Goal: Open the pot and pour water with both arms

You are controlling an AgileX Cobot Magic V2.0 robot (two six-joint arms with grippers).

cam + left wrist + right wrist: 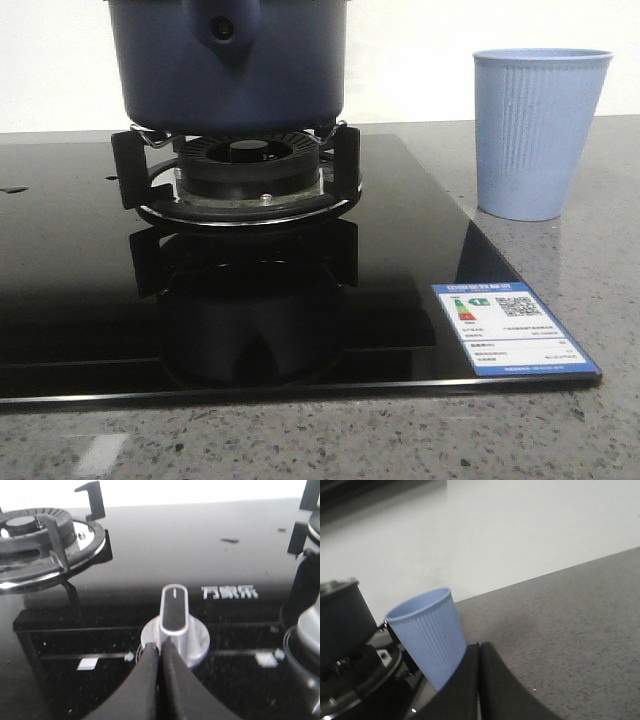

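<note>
The large round dark navy-blue matte pot (228, 62) sits on the black metal trivet (235, 165) of a gas burner (248, 172), its handle stub with a round hole facing the front camera. The burner is set in a glossy black glass hob (400, 290), which rests on a grey speckled stone counter (560, 290). A blue and white energy label (512, 328) is stuck to the hob's near right corner.

A pale blue ribbed cup (537, 132) stands upright on the counter, just beside the hob's right edge and apart from the pot.

Neither arm appears in the front view. In the left wrist view, the left gripper (160, 655) has its black fingers pressed together with nothing between them, tips close to a silver and black control knob (175, 622); contact cannot be confirmed. In the right wrist view, the right gripper (479, 652) likewise has its fingers closed against each other and empty, with the cup just beside them and the pot's dark wall visible beyond
</note>
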